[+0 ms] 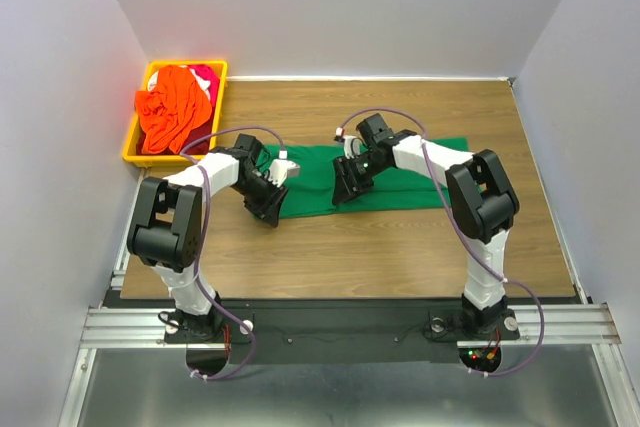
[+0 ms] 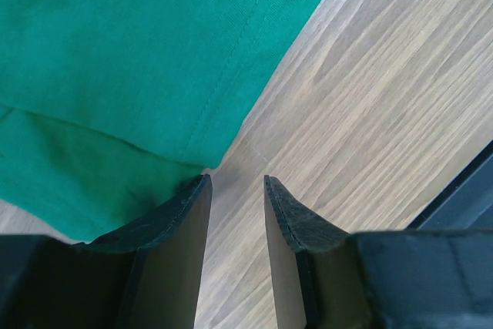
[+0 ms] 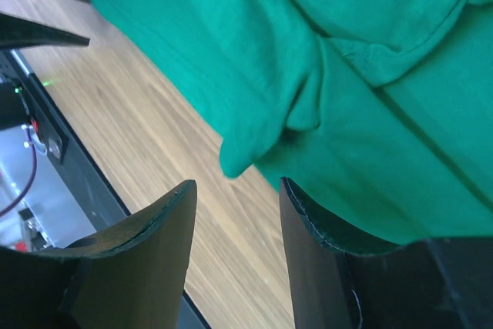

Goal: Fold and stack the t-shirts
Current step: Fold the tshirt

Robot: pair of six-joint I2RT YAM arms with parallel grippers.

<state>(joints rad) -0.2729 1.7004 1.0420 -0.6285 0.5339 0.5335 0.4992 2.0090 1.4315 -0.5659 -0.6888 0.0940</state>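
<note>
Green t-shirt [image 1: 400,172] lies spread on your desk [image 1: 350,247], between the two arms. Your left gripper [image 2: 237,179] sits at its left corner, jaws parted over bare wood, grasping nothing. Your right gripper [image 3: 237,182] hangs released over the shirt's rumpled near edge, empty too. Orange t-shirt [image 1: 172,107] and red-pink t-shirt [image 1: 206,75] are heaped in the yellow bin [image 1: 138,107], far left.

A wood-grain worktop [image 1: 400,247] is seen, hemmed by plain pale walls [image 1: 350,7]; a metal rail [image 1: 340,325] is fixed along its near edge.
</note>
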